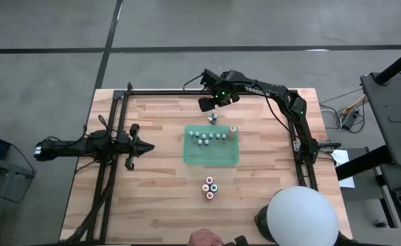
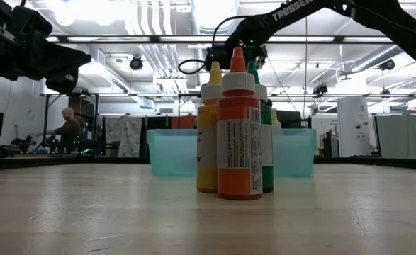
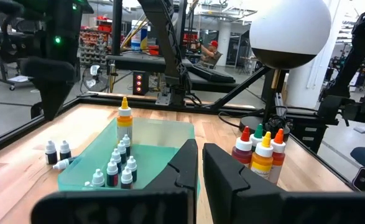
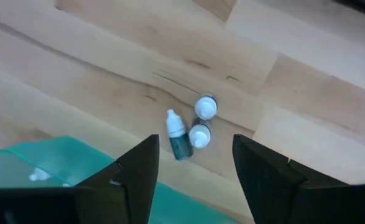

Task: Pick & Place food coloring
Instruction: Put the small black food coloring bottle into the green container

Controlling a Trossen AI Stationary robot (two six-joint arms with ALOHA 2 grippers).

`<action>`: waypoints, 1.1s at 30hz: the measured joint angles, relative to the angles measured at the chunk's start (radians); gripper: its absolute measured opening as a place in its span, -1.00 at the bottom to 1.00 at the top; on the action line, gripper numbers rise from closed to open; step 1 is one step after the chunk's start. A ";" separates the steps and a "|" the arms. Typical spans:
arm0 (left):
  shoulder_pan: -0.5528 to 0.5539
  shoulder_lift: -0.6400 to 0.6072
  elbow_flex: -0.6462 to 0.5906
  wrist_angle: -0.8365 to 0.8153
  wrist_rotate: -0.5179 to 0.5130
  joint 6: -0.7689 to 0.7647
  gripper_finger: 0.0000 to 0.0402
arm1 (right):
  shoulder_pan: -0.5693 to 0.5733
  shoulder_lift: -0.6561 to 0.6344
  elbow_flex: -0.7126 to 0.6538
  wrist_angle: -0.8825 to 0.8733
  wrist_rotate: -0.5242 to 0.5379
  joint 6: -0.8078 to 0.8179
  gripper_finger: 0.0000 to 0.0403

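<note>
- The bench is a pale wooden top with a dark frame along its far and side edges; wide bare wood lies at 7 and 8 o'clock of the middle.
- A shallow green tray sits just right of the middle. Its far half holds a cluster of tiny pale-capped bottles, and a taller yellow-orange dropper bottle stands at its 1 o'clock corner.
- Three small bottles stand or lie on bare wood just beyond the tray's far edge, at 12 o'clock of it: two upright and touching, one tipped on its side beside them.
- The right pincer hangs over these three, fingers spread and released, nothing between them. The tray's corner shows under one finger.
- Four larger colour-topped squeeze bottles stand bunched at 6 o'clock of the tray, well apart from it, with open wood all round them.
- The left pincer waits at 9 o'clock of the tray, clenched on nothing, pointing toward it with clear wood between.
- A white globe covers the bench's 5 o'clock corner.
- A person shows far off in the room, seen in the low view.
</note>
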 joint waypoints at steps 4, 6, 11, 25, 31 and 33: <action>0.000 0.000 0.000 0.000 0.000 0.000 -1.00 | 0.002 0.000 0.025 -0.005 -0.050 0.004 -0.03; 0.000 0.000 0.000 0.000 0.000 0.000 -1.00 | 0.009 0.000 0.027 -0.007 -0.057 0.005 -0.03; 0.000 0.000 0.000 0.000 0.000 0.000 -1.00 | 0.016 0.015 0.025 -0.021 -0.061 0.007 -0.03; 0.001 0.000 0.000 0.000 0.000 0.000 -1.00 | 0.018 0.092 0.023 -0.063 -0.075 -0.003 -0.02; 0.000 0.000 0.000 0.000 0.000 0.000 -1.00 | 0.018 0.124 0.021 -0.066 -0.073 -0.023 -0.02; 0.000 0.000 0.000 0.000 0.000 0.000 -1.00 | 0.017 0.129 0.022 -0.063 -0.072 -0.023 -0.02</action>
